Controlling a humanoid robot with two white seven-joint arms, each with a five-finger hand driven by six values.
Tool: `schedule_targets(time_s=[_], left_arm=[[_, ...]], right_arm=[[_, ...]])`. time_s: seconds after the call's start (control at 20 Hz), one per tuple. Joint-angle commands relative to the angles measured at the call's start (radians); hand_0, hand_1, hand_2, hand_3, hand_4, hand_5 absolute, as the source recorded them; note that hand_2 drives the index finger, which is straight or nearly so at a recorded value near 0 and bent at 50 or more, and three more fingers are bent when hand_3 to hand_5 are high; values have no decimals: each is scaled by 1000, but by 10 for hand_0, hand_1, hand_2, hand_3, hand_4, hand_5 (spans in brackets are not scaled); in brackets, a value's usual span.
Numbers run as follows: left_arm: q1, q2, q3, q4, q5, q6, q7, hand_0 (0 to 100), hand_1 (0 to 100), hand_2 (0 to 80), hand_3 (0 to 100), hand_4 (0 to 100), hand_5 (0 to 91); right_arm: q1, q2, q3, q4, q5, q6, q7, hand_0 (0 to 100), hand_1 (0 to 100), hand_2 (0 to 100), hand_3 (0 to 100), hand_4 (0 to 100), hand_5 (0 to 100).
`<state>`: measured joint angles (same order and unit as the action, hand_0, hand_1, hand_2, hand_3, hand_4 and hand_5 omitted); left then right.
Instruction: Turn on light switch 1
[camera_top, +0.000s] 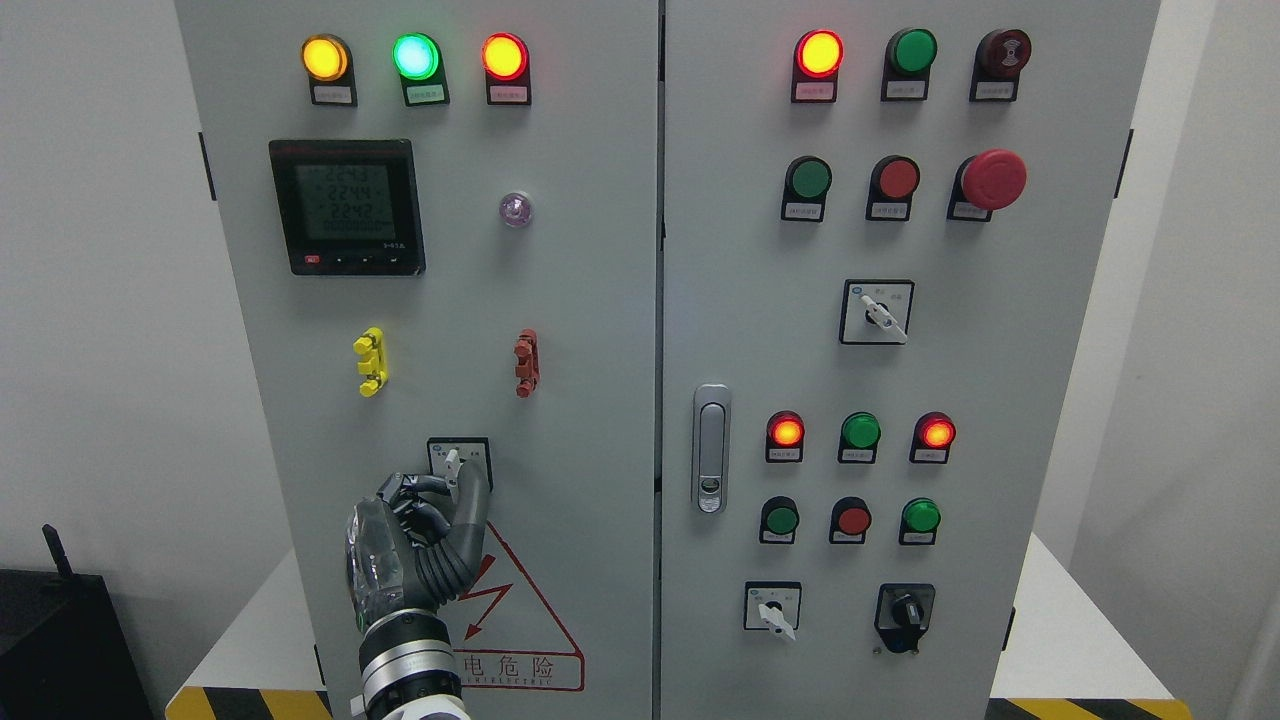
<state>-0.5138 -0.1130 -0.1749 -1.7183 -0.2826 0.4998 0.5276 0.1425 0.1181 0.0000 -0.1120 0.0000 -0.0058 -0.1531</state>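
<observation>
So from my head cam, the left hand (425, 530) comes up from the bottom edge, left of middle, and its fingers (470, 500) are pinched on the white knob of the rotary selector switch (458, 460), low on the left door of the grey control cabinet (600, 300). Just under the hand there's a red lightning warning triangle (520, 620). Upper left of the frame, the amber lamp (325, 57), green lamp (416, 56) and red lamp (504, 56) are all lit above the digital meter (346, 206).
</observation>
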Motion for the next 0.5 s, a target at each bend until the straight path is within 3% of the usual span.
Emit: schedule_targets(time_s=[0.0,0.45], left_arm=[[0,0,-5,3,6,-1,-1,384,425,587,943,917,841],[-2,0,-6,2,6,-3,-14,436,384,593,946,916,841]], right_arm=[[0,0,11,0,-6,0,0,120,389,0,0,0,0],[0,0,11,0,-6,0,0,120,389,0,0,0,0]])
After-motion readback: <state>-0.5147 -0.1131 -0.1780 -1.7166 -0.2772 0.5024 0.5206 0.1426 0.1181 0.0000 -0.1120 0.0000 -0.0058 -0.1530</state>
